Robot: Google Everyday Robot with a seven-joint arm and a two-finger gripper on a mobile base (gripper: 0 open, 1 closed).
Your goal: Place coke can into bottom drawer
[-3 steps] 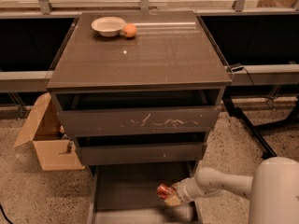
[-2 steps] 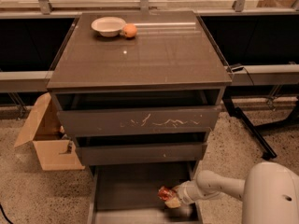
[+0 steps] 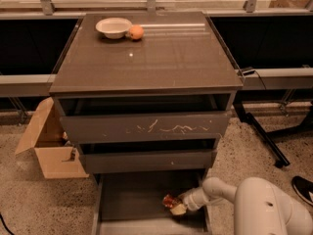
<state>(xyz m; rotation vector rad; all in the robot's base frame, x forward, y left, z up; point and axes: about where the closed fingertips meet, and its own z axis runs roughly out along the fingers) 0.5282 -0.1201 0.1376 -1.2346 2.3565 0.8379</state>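
The bottom drawer (image 3: 132, 199) is pulled open at the foot of the three-drawer cabinet, its flat grey floor showing. The coke can (image 3: 170, 200), red with white marks, lies low over the drawer's right part. My gripper (image 3: 177, 205) reaches in from the right on the white arm (image 3: 220, 190) and is opening around the can, right above the drawer floor. I cannot tell whether the can touches the floor.
A white bowl (image 3: 113, 27) and an orange fruit (image 3: 136, 32) sit at the back of the cabinet top (image 3: 161, 58). An open cardboard box (image 3: 49, 146) stands on the floor to the left. A black stand leg (image 3: 259, 136) crosses the floor on the right.
The gripper with the can has moved slightly lower and further into the drawer, and is now opening. A black shoe has come into view at the right edge; nothing else has moved.
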